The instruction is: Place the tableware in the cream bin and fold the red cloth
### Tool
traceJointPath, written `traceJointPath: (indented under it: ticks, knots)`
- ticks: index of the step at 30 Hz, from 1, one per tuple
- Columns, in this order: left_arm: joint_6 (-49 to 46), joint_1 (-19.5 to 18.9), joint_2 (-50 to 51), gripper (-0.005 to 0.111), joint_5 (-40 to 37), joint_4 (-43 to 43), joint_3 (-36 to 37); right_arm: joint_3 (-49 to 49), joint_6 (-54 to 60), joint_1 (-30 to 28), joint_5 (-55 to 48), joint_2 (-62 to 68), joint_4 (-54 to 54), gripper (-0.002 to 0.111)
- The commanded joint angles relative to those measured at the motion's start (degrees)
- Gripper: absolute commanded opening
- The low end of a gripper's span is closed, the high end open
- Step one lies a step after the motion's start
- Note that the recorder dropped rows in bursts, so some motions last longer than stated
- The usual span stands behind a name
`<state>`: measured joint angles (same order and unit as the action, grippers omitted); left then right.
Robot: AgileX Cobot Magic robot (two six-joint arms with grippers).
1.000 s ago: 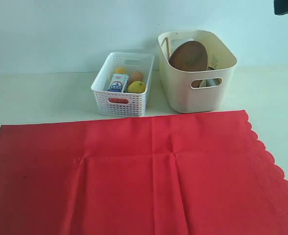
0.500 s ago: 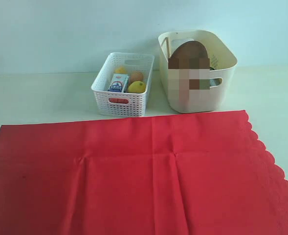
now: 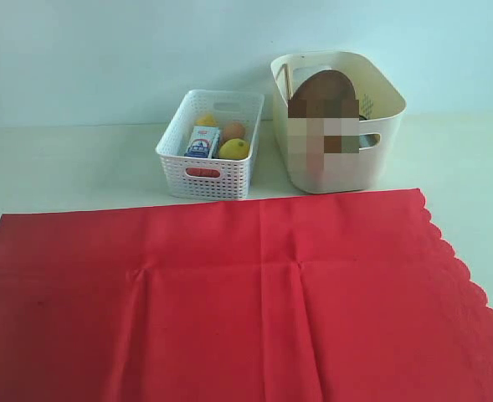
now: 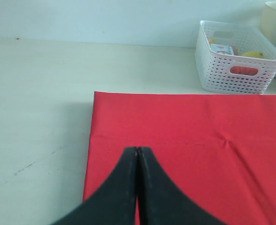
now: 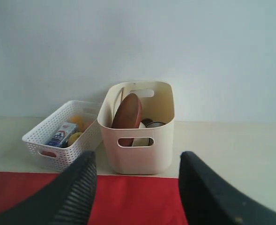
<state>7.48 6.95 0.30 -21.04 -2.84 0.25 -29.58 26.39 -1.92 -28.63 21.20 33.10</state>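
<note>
Exterior view, contents as they lie:

- Large cream-yellow plastic bin [image 3: 373,166] with oval handle cut-outs: at 1 o'clock from the cloth's centre, just beyond its far edge. Round brown plate [image 3: 325,84] stands on edge inside it; other contents are too obscured to name.
- Bright red rectangular cloth [image 3: 229,293]: spread flat and unfolded across the pale table [image 3: 62,163], scalloped edge at 3 o'clock.
- Small white lattice basket [image 3: 208,167]: just beside the bin at its 9 o'clock. It holds a yellow lemon [image 3: 234,148] and a blue-and-white carton [image 3: 202,142].
- Left gripper [image 4: 138,152]: clenched, nothing between the jaws, over the cloth near its side edge.
- Right gripper [image 5: 137,159]: released, empty, facing the bin.
</note>
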Motion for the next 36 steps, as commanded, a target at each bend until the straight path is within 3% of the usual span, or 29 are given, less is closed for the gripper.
traceJointPath:
  ticks: [1,13,26,36]
  knots:
    - [0.23,0.44,-0.3,0.0,0.6,0.38,-0.25,0.21,0.42,-0.04,1.14,-0.35,0.95,0.051]
    - [0.23,0.44,-0.3,0.0,0.6,0.38,-0.25,0.21,-1.02,-0.04,0.3,-0.35,0.85,0.051]
    - [0.23,0.44,-0.3,0.0,0.6,0.38,-0.25,0.21,-0.71,-0.04,-13.89,-0.35,-0.6,0.051]
    - [0.23,0.45,-0.3,0.0,0.71,0.38,-0.25,0.21,-1.05,-0.04,-15.15,-0.35,1.93,0.051]
